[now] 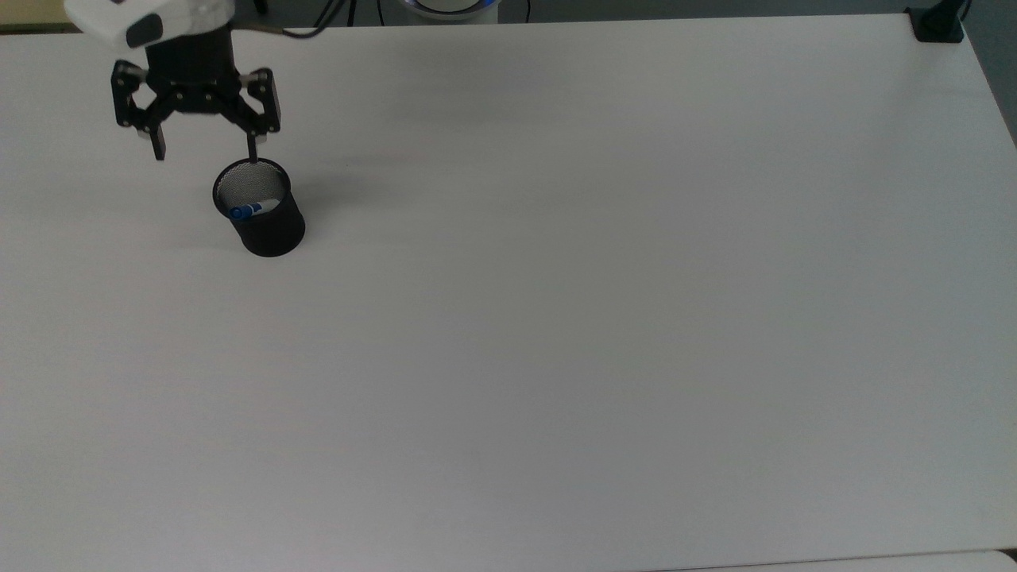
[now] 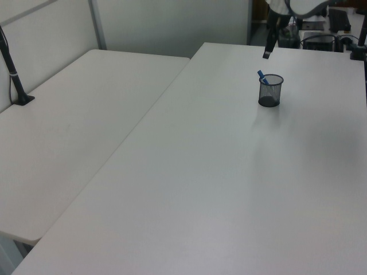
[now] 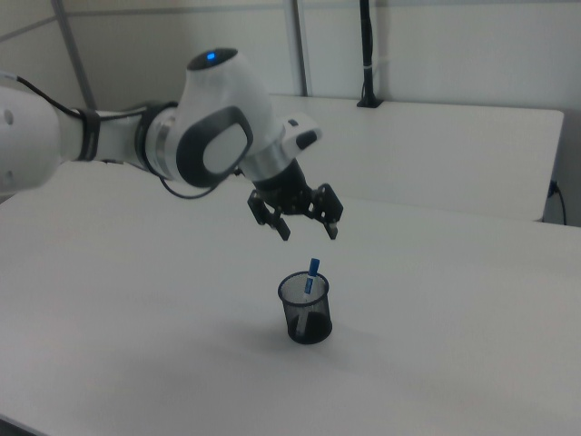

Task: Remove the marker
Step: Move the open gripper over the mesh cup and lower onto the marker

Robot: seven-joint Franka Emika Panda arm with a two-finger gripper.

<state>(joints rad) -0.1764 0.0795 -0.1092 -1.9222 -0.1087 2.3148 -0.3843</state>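
A black mesh cup (image 1: 262,210) (image 2: 270,90) (image 3: 306,309) stands upright on the white table. The marker (image 1: 251,210) (image 2: 262,77) (image 3: 311,274), white with a blue cap, leans inside it with the cap poking above the rim. My gripper (image 1: 205,152) (image 3: 309,232) hangs open above the table, up and to the left of the cup in the top view, with nothing between its fingers. In the right view it hovers a little above the marker's cap. One dark finger (image 2: 267,51) appears in the left view, above the cup.
The white table (image 1: 556,302) spreads wide around the cup. A second white table (image 2: 74,132) adjoins it on the left view's left. A black clamp (image 1: 937,24) sits at the top view's top right corner. A black post (image 3: 367,54) stands behind.
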